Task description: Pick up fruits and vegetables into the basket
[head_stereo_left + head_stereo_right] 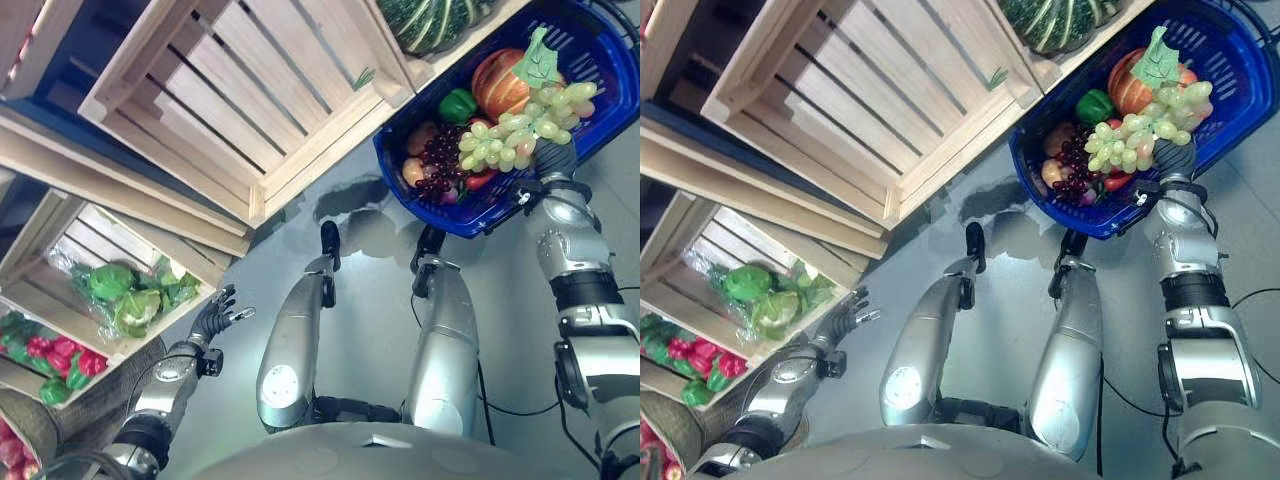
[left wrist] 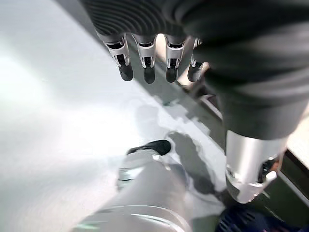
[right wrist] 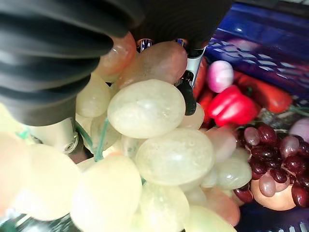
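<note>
Left eye view: a large wooden crate with slatted floor stands tilted on the shelving, just beside the blue basket; a striped green squash sits in the neighbouring crate beyond it. Lower on the robot's left, another crate holds leafy green vegetables in clear wrapping, and the compartment beside it holds red peppers with green ones. The right hand is raised to the basket and holds a bunch of green grapes above its contents; in the right wrist view the grapes press against the palm with fingers curled about them, so the bunch blocks most of the basket interior. Basket contents visible: an orange pumpkin, a green pepper, dark red grapes, a red pepper and a pale pink onion. The left hand hangs near the lower crate, touching nothing; the left wrist view shows its fingers straight, slightly apart, over grey floor.
</note>
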Robot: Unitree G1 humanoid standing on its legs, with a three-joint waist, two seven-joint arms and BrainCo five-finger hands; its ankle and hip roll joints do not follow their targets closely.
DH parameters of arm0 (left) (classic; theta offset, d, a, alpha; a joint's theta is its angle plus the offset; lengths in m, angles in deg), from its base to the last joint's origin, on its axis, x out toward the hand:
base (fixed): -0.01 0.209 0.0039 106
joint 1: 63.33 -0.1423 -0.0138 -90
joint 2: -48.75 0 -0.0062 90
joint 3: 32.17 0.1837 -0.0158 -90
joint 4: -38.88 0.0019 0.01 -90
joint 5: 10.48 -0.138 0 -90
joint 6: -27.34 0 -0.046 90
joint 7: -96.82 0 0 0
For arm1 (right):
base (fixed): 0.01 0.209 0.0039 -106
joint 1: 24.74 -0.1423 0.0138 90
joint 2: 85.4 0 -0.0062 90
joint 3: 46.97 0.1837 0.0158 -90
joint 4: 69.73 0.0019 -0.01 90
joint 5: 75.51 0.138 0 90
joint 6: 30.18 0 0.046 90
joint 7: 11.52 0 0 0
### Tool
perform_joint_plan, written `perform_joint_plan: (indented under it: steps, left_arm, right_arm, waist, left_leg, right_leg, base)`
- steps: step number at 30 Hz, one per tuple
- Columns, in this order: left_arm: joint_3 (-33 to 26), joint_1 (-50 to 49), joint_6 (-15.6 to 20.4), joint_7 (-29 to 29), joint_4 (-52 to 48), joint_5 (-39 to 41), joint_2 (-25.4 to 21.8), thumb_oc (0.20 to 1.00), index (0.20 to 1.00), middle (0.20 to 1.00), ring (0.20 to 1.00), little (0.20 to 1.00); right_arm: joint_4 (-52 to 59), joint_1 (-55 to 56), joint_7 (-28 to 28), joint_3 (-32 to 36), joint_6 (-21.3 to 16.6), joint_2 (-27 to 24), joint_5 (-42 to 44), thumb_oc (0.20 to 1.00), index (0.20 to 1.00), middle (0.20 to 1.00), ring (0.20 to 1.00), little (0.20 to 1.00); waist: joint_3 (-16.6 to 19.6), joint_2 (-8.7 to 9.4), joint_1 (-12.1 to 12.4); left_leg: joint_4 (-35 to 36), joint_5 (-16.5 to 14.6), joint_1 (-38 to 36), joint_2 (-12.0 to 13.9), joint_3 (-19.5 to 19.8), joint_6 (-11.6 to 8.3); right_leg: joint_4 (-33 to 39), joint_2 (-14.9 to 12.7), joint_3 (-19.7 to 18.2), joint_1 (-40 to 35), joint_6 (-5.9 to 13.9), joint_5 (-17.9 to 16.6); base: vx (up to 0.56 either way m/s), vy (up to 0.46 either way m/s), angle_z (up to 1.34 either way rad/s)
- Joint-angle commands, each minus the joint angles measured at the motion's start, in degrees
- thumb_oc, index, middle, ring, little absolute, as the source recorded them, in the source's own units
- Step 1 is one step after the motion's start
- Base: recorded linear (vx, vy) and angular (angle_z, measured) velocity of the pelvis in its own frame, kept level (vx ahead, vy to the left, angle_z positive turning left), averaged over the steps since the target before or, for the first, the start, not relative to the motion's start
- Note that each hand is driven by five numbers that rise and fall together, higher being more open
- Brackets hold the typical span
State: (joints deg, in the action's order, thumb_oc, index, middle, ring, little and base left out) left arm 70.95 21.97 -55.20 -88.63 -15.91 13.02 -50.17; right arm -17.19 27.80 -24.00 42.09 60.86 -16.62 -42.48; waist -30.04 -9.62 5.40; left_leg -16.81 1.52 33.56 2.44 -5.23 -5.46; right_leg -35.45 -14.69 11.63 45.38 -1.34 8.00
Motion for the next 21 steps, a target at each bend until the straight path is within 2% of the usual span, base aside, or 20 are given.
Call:
perform_joint_plan:
  steps: [1, 5, 7, 11, 21]
  left_arm:
    - [0.39, -3.68, -0.53, 0.39, -0.08, 0.70, 1.40, 1.000, 1.000, 1.000, 1.000, 1.000]
    - [2.17, -3.64, -0.09, 0.84, 0.68, 2.01, 1.92, 1.000, 1.000, 1.000, 1.000, 1.000]
    - [2.81, -3.59, -0.51, 1.34, 1.27, 1.98, 1.76, 1.000, 1.000, 1.000, 1.000, 1.000]
    - [3.66, -3.02, -0.59, 1.91, 2.07, 1.75, 1.94, 1.000, 1.000, 1.000, 1.000, 1.000]
    - [4.94, -2.06, 2.38, 5.98, 0.46, 2.11, 1.25, 1.000, 1.000, 1.000, 1.000, 1.000]
  right_arm:
    - [-0.94, -2.77, -0.42, -0.90, -2.11, -5.60, 3.43, 0.200, 0.200, 0.200, 0.200, 0.200]
    - [-8.83, -8.11, 1.71, -2.38, 0.46, -7.51, 7.06, 0.200, 0.200, 0.200, 0.200, 0.200]
    - [-13.81, -10.78, 3.62, -3.51, 3.07, -8.30, 8.51, 0.200, 0.200, 0.200, 0.200, 0.200]
    - [-19.71, -12.93, 5.91, -3.96, 4.92, -8.96, 10.51, 0.200, 0.200, 0.200, 0.200, 0.200]
    - [-30.20, -14.58, 13.48, -2.35, 10.94, -8.80, 18.97, 0.200, 0.200, 0.200, 0.200, 0.200]
  waist:
    - [0.25, -5.42, -0.62]
    - [0.25, -7.13, 0.31]
    - [0.25, -8.10, 1.01]
    - [0.25, -9.00, 1.54]
    - [0.25, -11.15, 2.44]
  left_leg:
    - [-2.57, -3.68, 3.22, 0.68, -2.38, 1.72]
    - [-2.36, -3.08, 6.40, 0.29, -2.11, 1.70]
    - [-2.42, -2.83, 8.29, -0.05, -1.86, 1.68]
    - [-2.61, -2.73, 10.08, -0.33, -1.52, 1.75]
    - [-3.05, -2.88, 13.06, -0.97, -0.98, 1.92]
  right_leg:
    - [-3.30, 1.33, 0.49, 0.24, 3.39, 5.42]
    - [-4.72, 1.13, 0.14, 3.98, 2.94, 5.90]
    - [-5.53, 1.00, -0.06, 6.04, 2.69, 6.22]
    - [-6.12, 1.00, -0.42, 8.04, 2.49, 6.52]
    - [-7.37, 0.73, -1.59, 11.86, 2.12, 7.24]
  base:
    - [-0.02, -0.028, 0.11]
    - [-0.01, -0.003, 0.07]
    - [0.00, 0.000, 0.00]
    - [0.00, -0.008, 0.04]
    - [-0.01, -0.006, 0.06]
